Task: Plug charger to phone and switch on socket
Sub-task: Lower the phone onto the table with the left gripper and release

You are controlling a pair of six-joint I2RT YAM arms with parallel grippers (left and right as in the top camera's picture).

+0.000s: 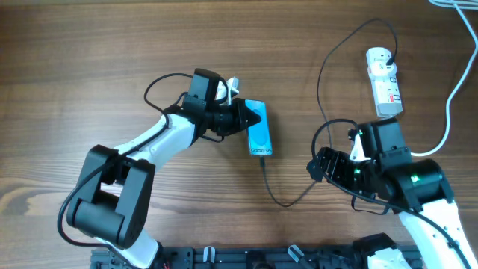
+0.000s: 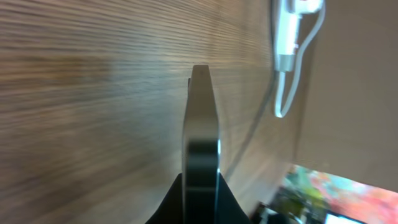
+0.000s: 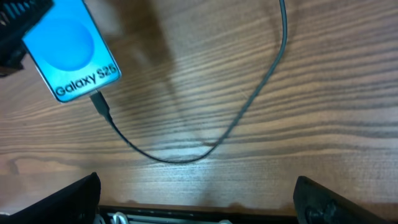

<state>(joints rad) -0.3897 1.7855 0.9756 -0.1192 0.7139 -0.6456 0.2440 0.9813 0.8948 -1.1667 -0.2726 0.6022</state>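
The phone (image 1: pixel 258 128), teal screen up, is held above the table, just right of centre. My left gripper (image 1: pixel 243 118) is shut on its upper end. In the left wrist view the phone's thin dark edge (image 2: pixel 202 143) stands between my fingers (image 2: pixel 202 208). The right wrist view shows the phone (image 3: pixel 71 50) with "Galaxy S25" text. The charger's black cable (image 1: pixel 282 200) runs from the socket (image 1: pixel 383 82) in a loop, and its connector tip (image 3: pixel 101 106) meets the phone's bottom edge. My right gripper (image 1: pixel 323 166) is open and empty (image 3: pixel 199 199), to the right of the phone and above the cable loop.
A thicker white cable (image 1: pixel 455 90) runs from the socket off the right side. The socket and white cable show blurred in the left wrist view (image 2: pixel 287 31). The table's front edge with a black rail (image 1: pixel 246 258) lies near my right gripper.
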